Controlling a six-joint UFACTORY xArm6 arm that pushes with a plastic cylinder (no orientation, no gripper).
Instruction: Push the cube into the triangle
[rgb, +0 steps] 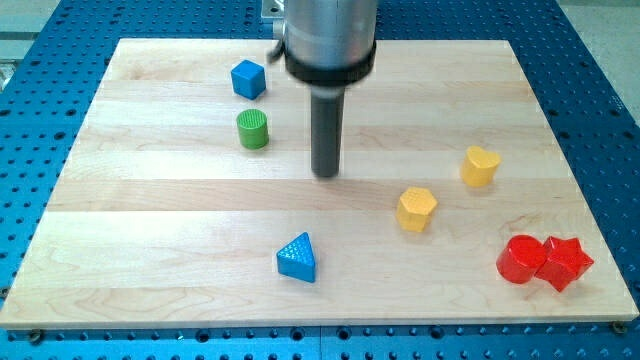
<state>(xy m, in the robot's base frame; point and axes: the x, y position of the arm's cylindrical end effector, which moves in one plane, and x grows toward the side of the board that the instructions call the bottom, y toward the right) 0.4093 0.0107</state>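
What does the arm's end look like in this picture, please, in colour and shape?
A wide grey metal cylinder comes in from the view's top, ringed at its base by a black collar. Below it hangs a straight, dark grey rod, ending in my tip. No cables or markings show.

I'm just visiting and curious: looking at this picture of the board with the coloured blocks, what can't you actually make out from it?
- Camera view: the arm above the grey housing is cut off by the view's top edge.
- Whether my tip touches the board: not clear from this angle.
- The red blocks at the view's right sit pressed together; their exact shapes are hard to tell.
- The back faces of the blue cube and blue triangle are hidden by the blocks themselves.
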